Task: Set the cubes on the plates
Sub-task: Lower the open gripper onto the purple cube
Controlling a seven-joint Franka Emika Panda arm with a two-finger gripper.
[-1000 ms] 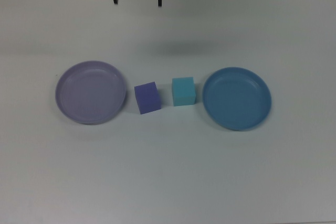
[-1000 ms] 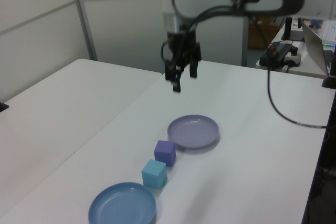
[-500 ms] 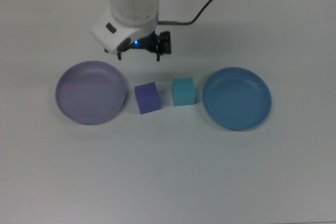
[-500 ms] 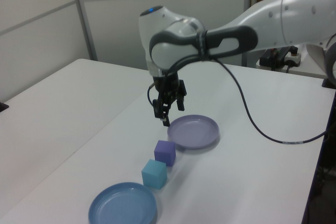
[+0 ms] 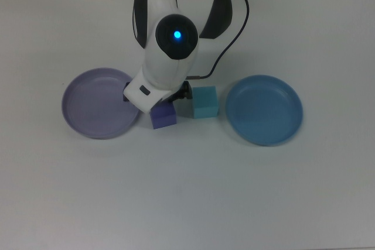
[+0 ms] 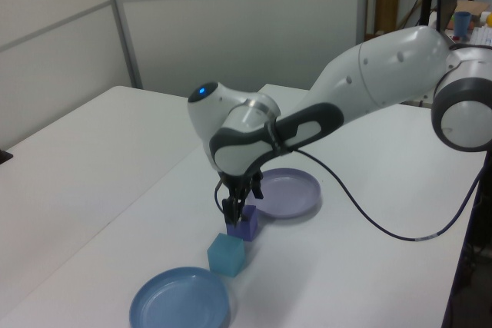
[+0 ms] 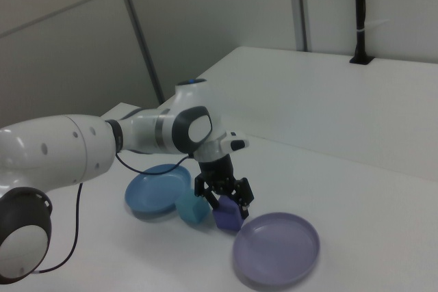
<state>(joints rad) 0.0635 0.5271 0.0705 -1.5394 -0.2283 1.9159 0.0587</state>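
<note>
All views show end effector [image 7: 223,198] straddling purple cube [image 7: 226,216].

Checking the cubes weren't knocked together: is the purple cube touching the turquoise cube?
Apart. In the top view, a strip of white table shows between the purple cube and the turquoise cube.

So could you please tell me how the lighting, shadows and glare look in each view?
Top view: even light, blue LED glowing on the arm. Left view: soft shadow beside the lavender plate, no glare. Right view: faint shadow under the purple cube.
</note>
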